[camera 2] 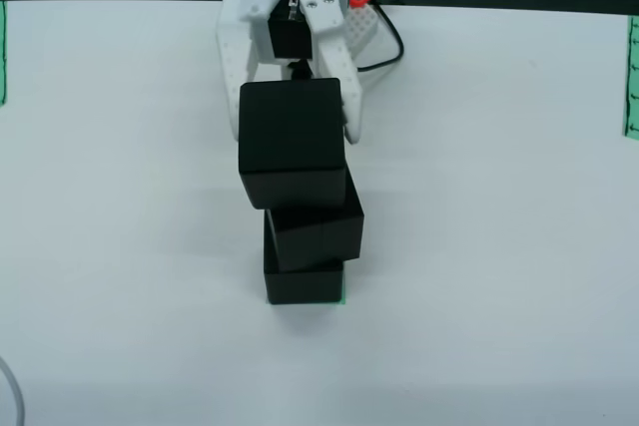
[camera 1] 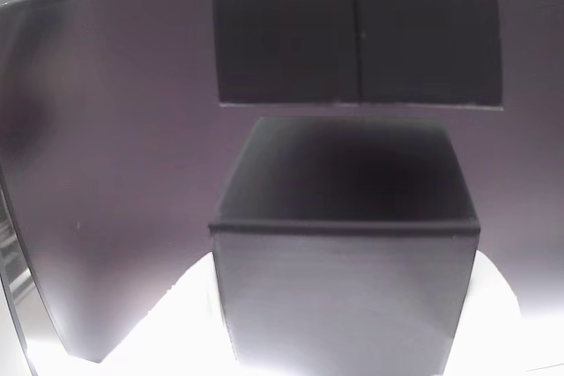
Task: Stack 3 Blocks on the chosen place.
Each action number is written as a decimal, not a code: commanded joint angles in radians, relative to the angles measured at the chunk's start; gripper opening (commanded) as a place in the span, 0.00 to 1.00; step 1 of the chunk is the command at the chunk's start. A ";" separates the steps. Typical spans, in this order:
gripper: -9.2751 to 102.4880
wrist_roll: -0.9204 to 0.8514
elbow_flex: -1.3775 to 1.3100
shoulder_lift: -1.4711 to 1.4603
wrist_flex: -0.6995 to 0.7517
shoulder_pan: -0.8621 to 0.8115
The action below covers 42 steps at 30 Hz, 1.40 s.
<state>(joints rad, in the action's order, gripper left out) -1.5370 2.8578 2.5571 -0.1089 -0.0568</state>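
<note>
Matte black cubes [camera 2: 295, 142] (rounded edges), two stacked, one more over them.

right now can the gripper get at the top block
Probably yes: the gripper sits right behind the top block, white fingers either side, the block between them. Whether they touch it is unclear.

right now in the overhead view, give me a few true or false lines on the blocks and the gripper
1. Two blocks stand in one stack, middle block and bottom block, with the top block over them. True.
2. The blocks are lined up flush. False: each is offset and turned a little from the one below.
3. The gripper sits at the top block, white fingers on either side. True.
4. The stack stands on the black band at the top edge. False: it stands on the white surface, a sliver of the green patch showing at its base.
</note>
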 commanded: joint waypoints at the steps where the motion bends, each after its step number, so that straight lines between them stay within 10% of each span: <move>1: 0.25 -0.012 0.006 -0.029 -0.064 0.006; 42: 0.44 -0.044 0.175 0.061 -0.299 -0.063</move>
<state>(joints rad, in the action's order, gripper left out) -1.5861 3.0388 2.5863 -0.4341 -0.1120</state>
